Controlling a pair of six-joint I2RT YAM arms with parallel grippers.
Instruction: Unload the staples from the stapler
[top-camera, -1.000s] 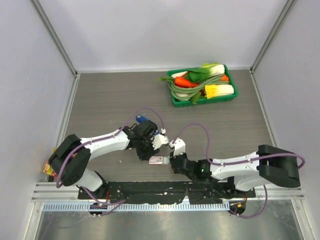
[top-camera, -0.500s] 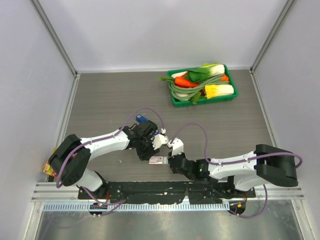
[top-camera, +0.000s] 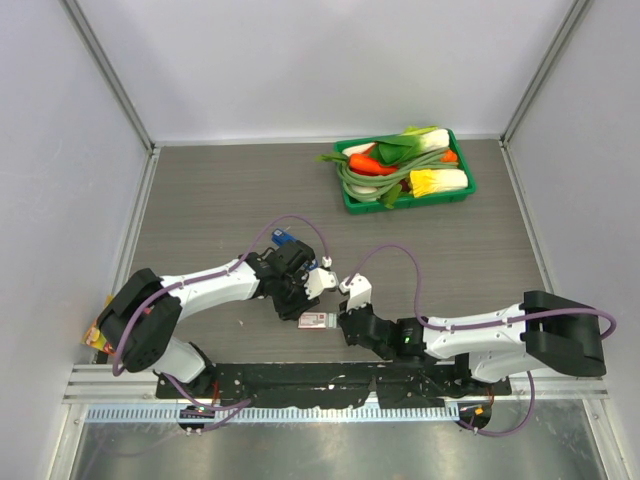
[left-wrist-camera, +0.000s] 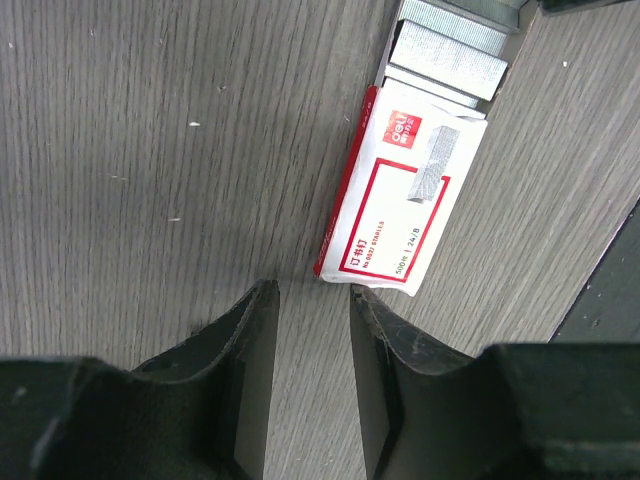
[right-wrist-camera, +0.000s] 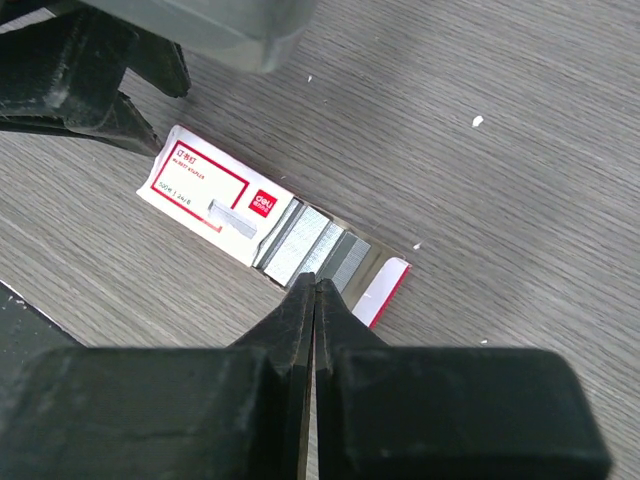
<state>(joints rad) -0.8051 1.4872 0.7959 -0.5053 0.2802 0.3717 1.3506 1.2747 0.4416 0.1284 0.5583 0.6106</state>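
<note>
Tabletop (top-camera: 230, 190) box (right-wrist-camera: 205, 190) shows staples (right-wrist-camera: 305, 245) best in wrist views

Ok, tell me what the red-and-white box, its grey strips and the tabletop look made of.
The box looks like thin printed card, matte, with folded edges. The strips look metal, probably steel: silvery sheen, fine ridges. The tabletop is matte grey wood-grain, likely laminate.

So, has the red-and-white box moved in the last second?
No. The box sits where it was, same gap from the black base plate.
</note>
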